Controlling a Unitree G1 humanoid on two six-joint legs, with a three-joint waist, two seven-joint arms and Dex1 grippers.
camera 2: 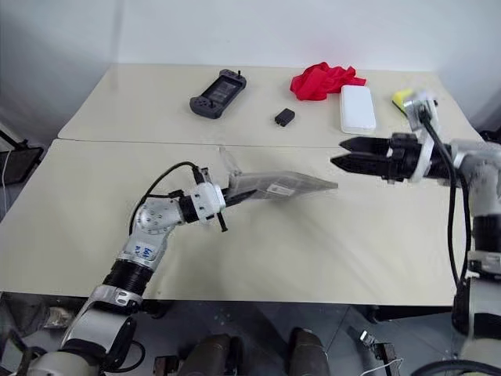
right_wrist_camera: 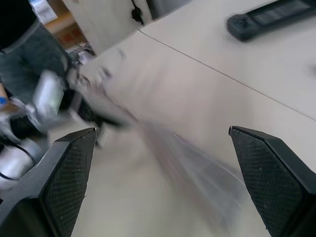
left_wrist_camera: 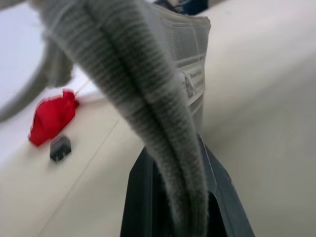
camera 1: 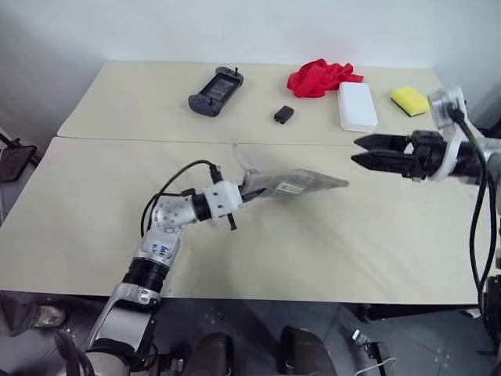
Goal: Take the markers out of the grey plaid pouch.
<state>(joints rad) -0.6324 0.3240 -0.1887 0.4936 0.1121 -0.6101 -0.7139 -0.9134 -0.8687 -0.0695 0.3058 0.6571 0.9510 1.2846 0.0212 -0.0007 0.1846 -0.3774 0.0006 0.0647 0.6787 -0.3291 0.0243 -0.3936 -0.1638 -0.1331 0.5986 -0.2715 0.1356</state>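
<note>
left gripper [camera 1: 244, 193] clamps grey plaid pouch [camera 1: 293, 183] held level; right gripper [camera 1: 366, 152] spread, empty. risk: thin corner grip slips, pouch drops.

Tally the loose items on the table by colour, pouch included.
Grey: 1, the grey plaid pouch, held off the table by the left gripper
Red: 1, cloth
White: 1, flat box
Yellow: 1, sponge
Dark: 2, handheld controller and small black block
Total: 6
No markers visible.
</note>
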